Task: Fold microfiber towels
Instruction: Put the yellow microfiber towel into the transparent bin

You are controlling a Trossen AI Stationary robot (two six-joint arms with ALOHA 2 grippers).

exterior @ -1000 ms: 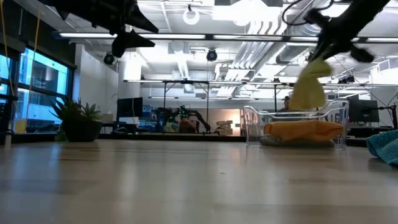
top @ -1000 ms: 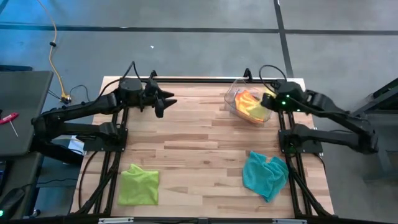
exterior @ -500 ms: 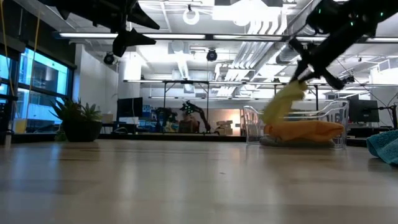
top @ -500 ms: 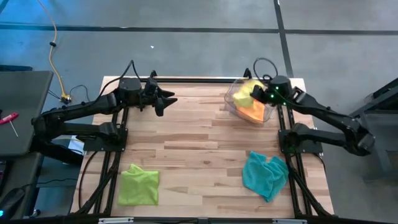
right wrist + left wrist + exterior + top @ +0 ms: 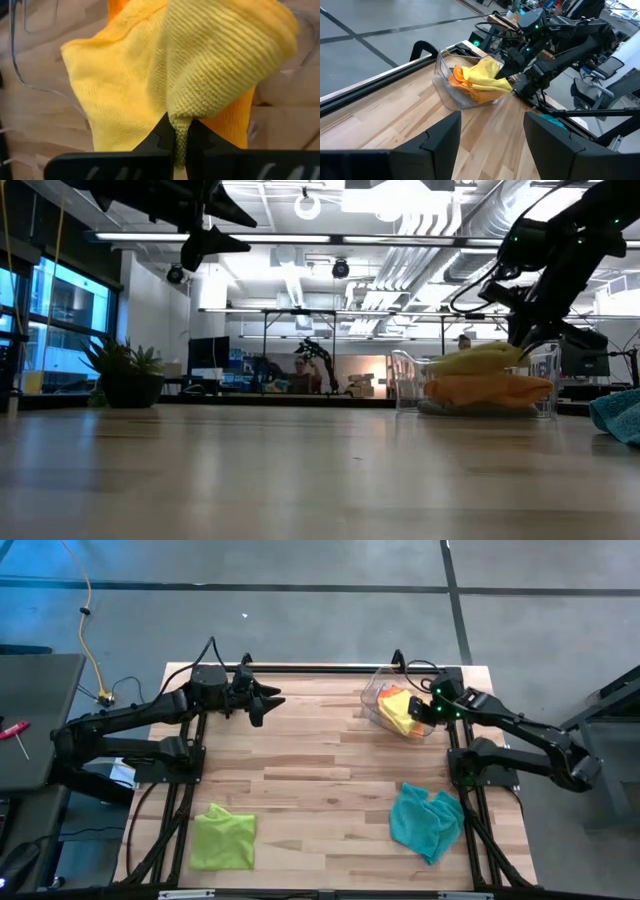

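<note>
Yellow towel (image 5: pixel 200 75) pinched at a corner in the clamped right gripper (image 5: pixel 181 131), bunched just ahead of its fingertips over the clear bin (image 5: pixel 378 700) holding the orange towel (image 5: pixel 457 80); left gripper (image 5: pixel 268 704) hangs released, well apart.

Grey towel (image 5: pixel 470 408) mostly buried under orange towel (image 5: pixel 490 389); teal towel (image 5: pixel 620 416) cut off in low view
</note>
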